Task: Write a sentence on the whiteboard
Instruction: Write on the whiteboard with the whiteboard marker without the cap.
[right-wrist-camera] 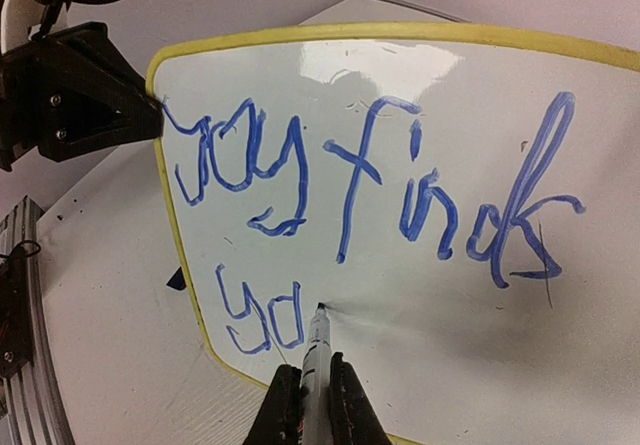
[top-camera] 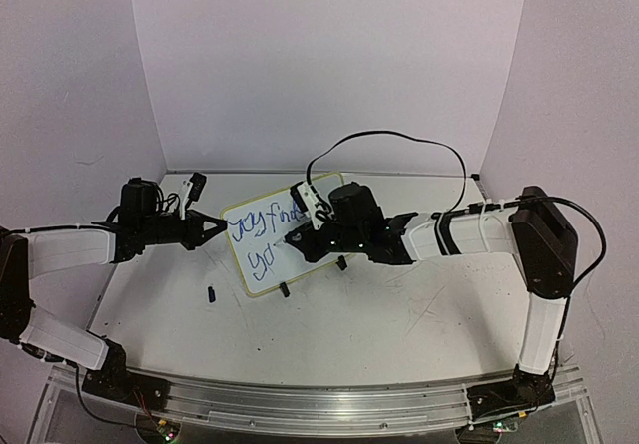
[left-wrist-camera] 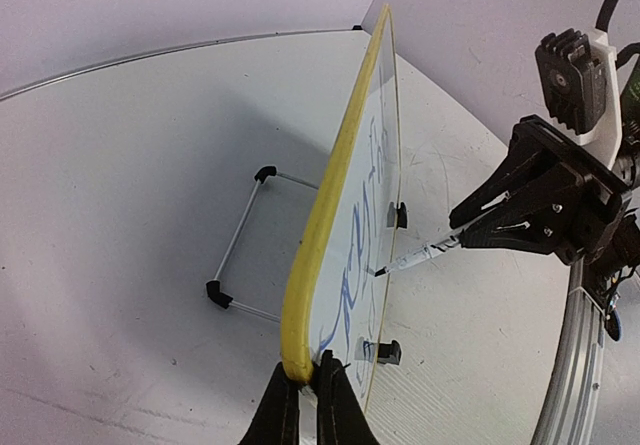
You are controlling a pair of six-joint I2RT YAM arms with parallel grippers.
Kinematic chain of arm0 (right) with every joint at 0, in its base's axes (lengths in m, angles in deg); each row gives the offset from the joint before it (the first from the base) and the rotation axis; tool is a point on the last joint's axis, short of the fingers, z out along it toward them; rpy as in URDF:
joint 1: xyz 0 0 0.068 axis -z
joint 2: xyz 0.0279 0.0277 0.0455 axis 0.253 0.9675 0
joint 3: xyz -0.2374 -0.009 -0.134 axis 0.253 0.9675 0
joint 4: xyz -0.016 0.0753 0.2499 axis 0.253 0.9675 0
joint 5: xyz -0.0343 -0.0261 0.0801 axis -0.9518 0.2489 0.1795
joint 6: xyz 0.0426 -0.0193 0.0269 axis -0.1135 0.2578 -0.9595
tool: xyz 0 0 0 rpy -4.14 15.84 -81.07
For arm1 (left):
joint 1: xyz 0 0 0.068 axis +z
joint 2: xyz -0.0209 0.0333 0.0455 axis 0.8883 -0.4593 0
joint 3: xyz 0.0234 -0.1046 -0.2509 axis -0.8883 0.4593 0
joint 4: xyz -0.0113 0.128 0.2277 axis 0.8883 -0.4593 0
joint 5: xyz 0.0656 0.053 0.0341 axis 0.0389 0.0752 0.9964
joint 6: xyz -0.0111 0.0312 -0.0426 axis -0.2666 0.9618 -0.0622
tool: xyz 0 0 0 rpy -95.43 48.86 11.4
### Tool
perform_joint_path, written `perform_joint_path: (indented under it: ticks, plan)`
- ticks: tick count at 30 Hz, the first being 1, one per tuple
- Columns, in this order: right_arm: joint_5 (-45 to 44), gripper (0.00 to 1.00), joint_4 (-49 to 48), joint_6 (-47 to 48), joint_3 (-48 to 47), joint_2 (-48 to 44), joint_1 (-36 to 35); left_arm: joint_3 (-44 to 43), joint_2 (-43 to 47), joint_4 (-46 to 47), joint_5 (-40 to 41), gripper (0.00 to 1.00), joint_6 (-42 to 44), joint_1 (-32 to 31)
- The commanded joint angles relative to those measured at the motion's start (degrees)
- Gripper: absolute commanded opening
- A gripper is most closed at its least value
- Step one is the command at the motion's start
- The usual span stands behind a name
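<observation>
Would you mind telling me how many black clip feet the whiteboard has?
2. One foot clips the whiteboard's bottom edge near its left corner; the other sits further right along that edge. None seems hidden.

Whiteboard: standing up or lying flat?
Standing. The whiteboard leans back on its wire stand; left fingers pinch its edge, right fingers hold a marker to it.

Whiteboard (right-wrist-camera: 450, 295): white surface, pale yellow frame (right-wrist-camera: 400, 32), black clip feet (left-wrist-camera: 390, 350). Writing (right-wrist-camera: 350, 175) on it — blue strokes. Marker (right-wrist-camera: 313, 360): white barrel, black tip. Left gripper (top-camera: 215, 226) and right gripper (right-wrist-camera: 312, 377): black. Arm links (top-camera: 70, 247): white covers, black joints. Table (top-camera: 399, 314): white, with faint grey scuff lines. Walls (top-camera: 329, 55): pale lilac. Cable (top-camera: 399, 137): black. Small cap (top-camera: 212, 292) on the table — dark blue.
</observation>
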Motion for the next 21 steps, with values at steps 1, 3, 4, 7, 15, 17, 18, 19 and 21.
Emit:
perform_joint_path:
  ticks: [1, 3, 4, 7, 15, 17, 18, 19, 21]
  plan:
    - [0.2, 0.00, -0.9, -0.7, -2.8, 1.7, -0.1, -1.4, -0.3, -2.0, 3.5, 0.00, 4.6, -0.2]
    - [0.4, 0.00, -0.9, -0.8, -2.6, 1.6, -0.1, -1.4, -0.2, -2.0, 3.5, 0.00, 4.6, -0.2]
    - [0.4, 0.00, -0.8, -0.9, -2.4, 1.6, -0.1, -1.4, -0.2, -2.0, 3.5, 0.00, 4.6, -0.2]
    - [0.3, 0.00, -0.7, -1.2, -1.2, 1.0, -0.2, -1.4, -0.1, -2.0, 3.5, 0.00, 4.6, -0.3]
    - [0.8, 0.00, -0.5, -1.9, 1.4, 0.0, -0.2, -1.3, -0.1, -2.0, 3.3, 0.00, 4.6, -0.3]
    - [1.1, 0.00, -0.5, -2.1, 1.8, -0.4, -0.2, -1.3, -0.1, -2.0, 3.3, 0.00, 4.6, -0.2]
    - [1.2, 0.00, -0.5, -2.2, 2.3, -0.6, -0.2, -1.4, -0.3, -2.0, 3.3, 0.00, 4.6, -0.2]
    - [1.2, 0.00, -0.6, -2.3, 2.4, -0.6, -0.2, -1.4, -0.3, -2.0, 3.2, 0.00, 4.6, -0.2]
    - [1.4, 0.00, -0.6, -2.5, 2.9, -0.7, -0.2, -1.4, -0.4, -2.0, 3.1, 0.00, 4.6, -0.2]
